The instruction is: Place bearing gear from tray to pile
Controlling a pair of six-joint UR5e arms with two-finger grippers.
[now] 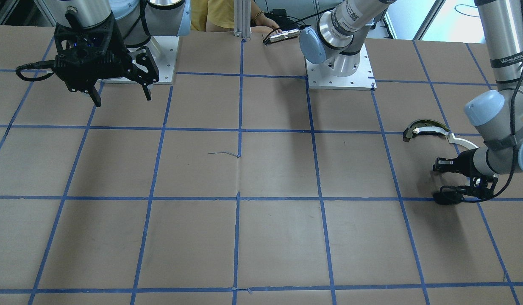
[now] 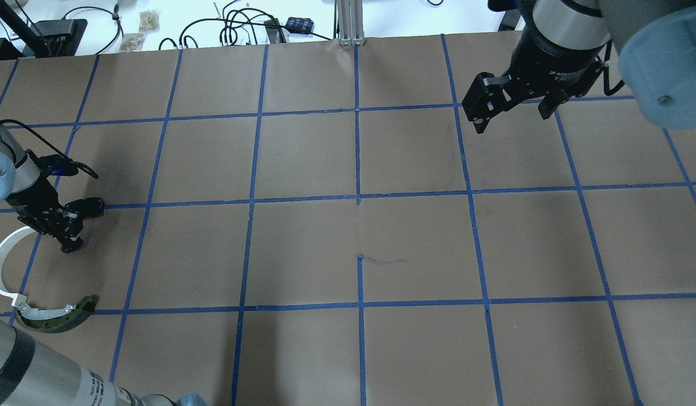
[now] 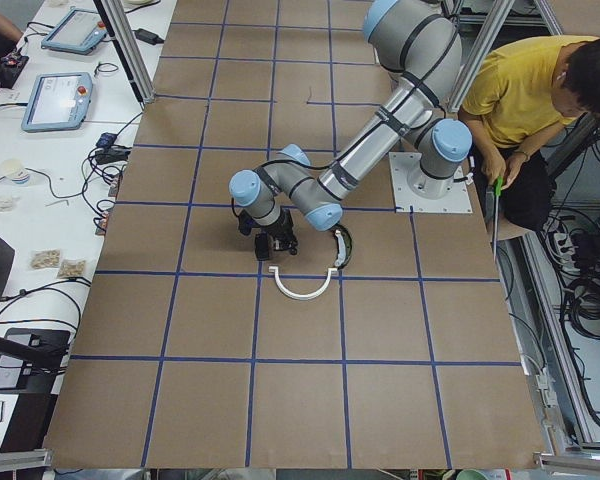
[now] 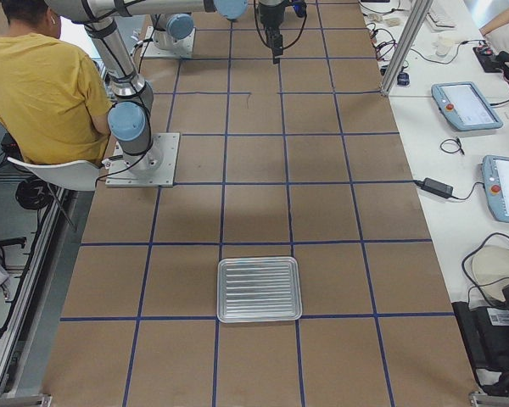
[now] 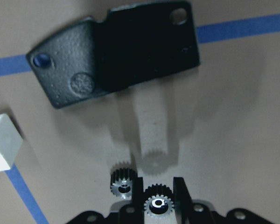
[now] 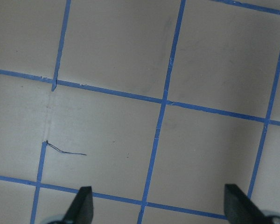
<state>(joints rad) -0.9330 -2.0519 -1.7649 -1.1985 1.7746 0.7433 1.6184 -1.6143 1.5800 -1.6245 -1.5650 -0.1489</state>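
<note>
My left gripper (image 5: 157, 189) is shut on a small toothed bearing gear (image 5: 157, 204) and holds it just above the table, over the pile. A second gear (image 5: 121, 182) lies on the table beside its left finger. The pile's flat black plate (image 5: 116, 56) lies just ahead, and a white arc strip (image 2: 1, 265) and a dark curved piece (image 2: 57, 316) lie beside the gripper (image 2: 71, 239). The metal tray (image 4: 259, 290) sits far off at the table's right end and looks empty. My right gripper (image 2: 511, 110) hangs open and empty above the table.
The brown paper table top (image 2: 359, 237) carries a blue tape grid. A person in a yellow shirt (image 3: 525, 90) sits behind the robot bases. Cables and tablets (image 4: 467, 106) lie on the side bench.
</note>
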